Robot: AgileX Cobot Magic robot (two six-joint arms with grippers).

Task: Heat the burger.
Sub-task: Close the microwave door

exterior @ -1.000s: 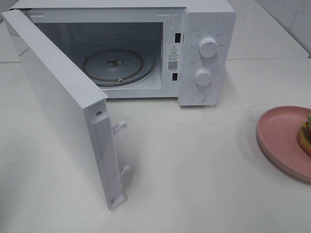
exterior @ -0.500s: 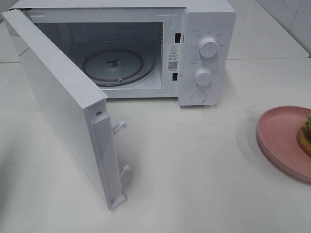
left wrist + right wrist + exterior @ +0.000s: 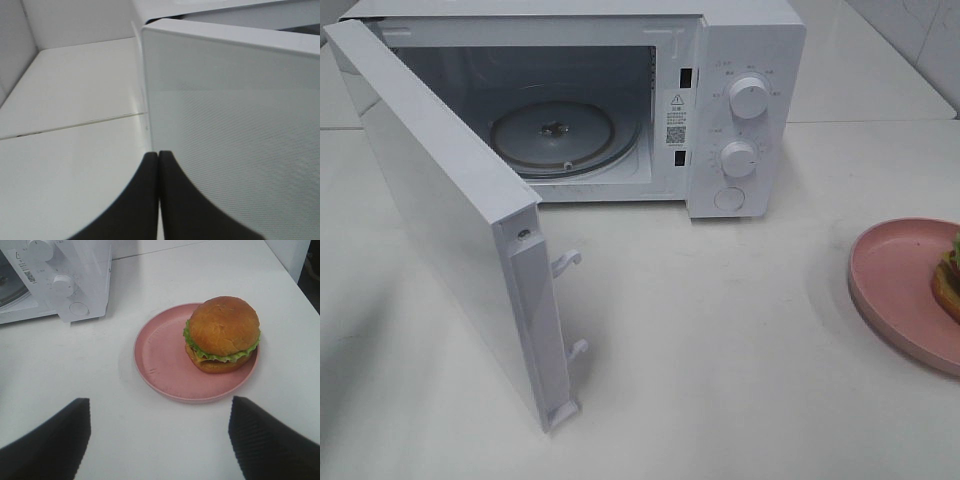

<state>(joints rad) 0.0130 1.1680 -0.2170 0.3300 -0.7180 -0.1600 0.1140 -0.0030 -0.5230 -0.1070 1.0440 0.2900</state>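
White counter point(image 3: 740, 330) — only the right wrist shows the whole burger point(image 3: 222, 332), right pincer point(image 3: 160, 440) agape, left pincer point(image 3: 158, 200) closed empty.

Golden-brown burger point(image 3: 222, 335) with green lettuce on a pink plate point(image 3: 165, 367), white microwave point(image 3: 745, 60), white table point(image 3: 720, 350)

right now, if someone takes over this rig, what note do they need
Left pincer: shut, empty, by the outer face of the microwave door.
Right pincer: open, empty, above the table facing the pink plate.
Burger: on the plate, right of the microwave, untouched.
Done: door open, turntable bare.
Left: pick up the burger, set it inside, close the door, start heating.
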